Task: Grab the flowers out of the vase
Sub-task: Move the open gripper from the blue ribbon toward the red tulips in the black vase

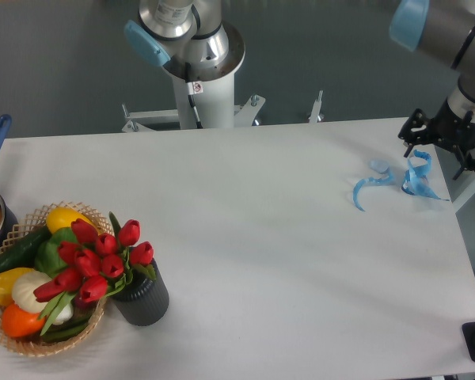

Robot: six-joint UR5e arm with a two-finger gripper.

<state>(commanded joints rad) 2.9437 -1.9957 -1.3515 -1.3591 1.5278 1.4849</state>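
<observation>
- While the end effector (445, 146) hung over the far right edge of the tabletop (285, 261), high above a blue ribbon (404, 180), its fingers looked spread and held nothing.
- From it, the flowers (95, 261) lay well apart, toward the near left corner.
- Their stems stood in the vase (142, 299), heads leaning left over a wicker basket (32, 344).
</observation>
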